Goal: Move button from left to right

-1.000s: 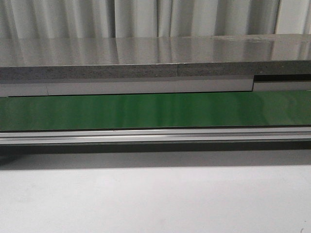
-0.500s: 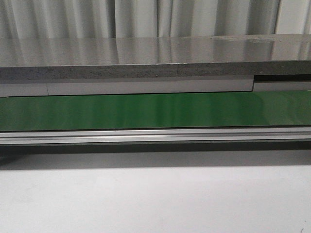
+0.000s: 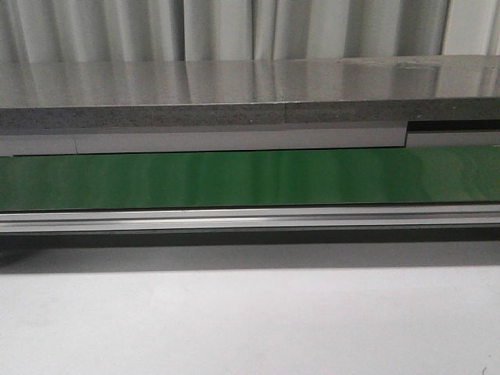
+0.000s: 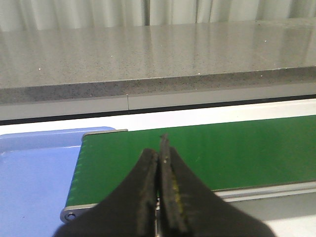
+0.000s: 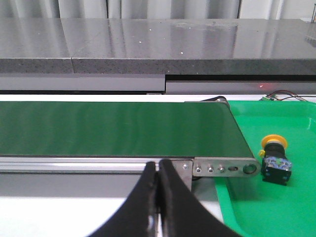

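Green tray (image 5: pixel 296 207) holding the button (image 5: pixel 275 160) (alone), blue tray (image 4: pixel 34 187) bare, both claws pinched closed

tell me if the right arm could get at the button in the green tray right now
Probably yes. The button lies alone in the green tray, just past the conveyor's end, nothing over it. The right gripper is shut, though, and would need to open first.

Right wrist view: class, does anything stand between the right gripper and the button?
Nothing visible does. The button lies on the green tray, beside the conveyor's end; the shut right gripper has bare tray between them.
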Robot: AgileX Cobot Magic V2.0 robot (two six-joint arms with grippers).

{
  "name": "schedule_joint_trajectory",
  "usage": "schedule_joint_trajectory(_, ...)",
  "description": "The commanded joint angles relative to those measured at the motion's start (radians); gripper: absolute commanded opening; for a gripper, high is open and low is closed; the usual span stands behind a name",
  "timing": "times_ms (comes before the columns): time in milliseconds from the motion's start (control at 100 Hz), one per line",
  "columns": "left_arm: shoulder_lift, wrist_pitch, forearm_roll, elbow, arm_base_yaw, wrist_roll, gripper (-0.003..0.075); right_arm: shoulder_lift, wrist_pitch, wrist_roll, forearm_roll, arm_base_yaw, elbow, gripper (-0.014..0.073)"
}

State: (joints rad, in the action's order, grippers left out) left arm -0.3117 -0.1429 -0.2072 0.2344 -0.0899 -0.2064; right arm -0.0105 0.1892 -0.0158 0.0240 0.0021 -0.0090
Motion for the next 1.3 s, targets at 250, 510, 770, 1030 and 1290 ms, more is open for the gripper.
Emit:
schedule_joint_trajectory(250, -0.007, 0.078, -0.012, 0.03, -0.004, 0.001, -0.002, -0.019, -0.08, 0.003, 0.012, -0.004, 0.022, -0.0066)
schedule_joint_trajectory(510, -0.007, 0.078, -0.012, 0.03, -0.004, 0.001, -0.002, -0.019, -0.073, 0.003, 0.012, -0.004, 0.022, -0.0066)
schedule_joint_trajectory(770, -0.007, 0.078, -0.012, 0.03, -0.004, 0.001, -0.002, -0.019, -0.073, 0.003, 0.012, -0.004, 0.022, -0.0066)
schedule_joint_trajectory(1030, -0.007, 0.078, -0.012, 0.03, -0.004, 0.001, -0.002, -0.019, -0.073, 0.003, 0.012, -0.004, 0.022, -0.0066)
schedule_joint_trajectory(1290, -0.007, 0.078, -0.012, 0.03, -0.004, 0.001, -0.002, -0.019, -0.073, 0.003, 0.012, -0.004, 0.022, -0.0066)
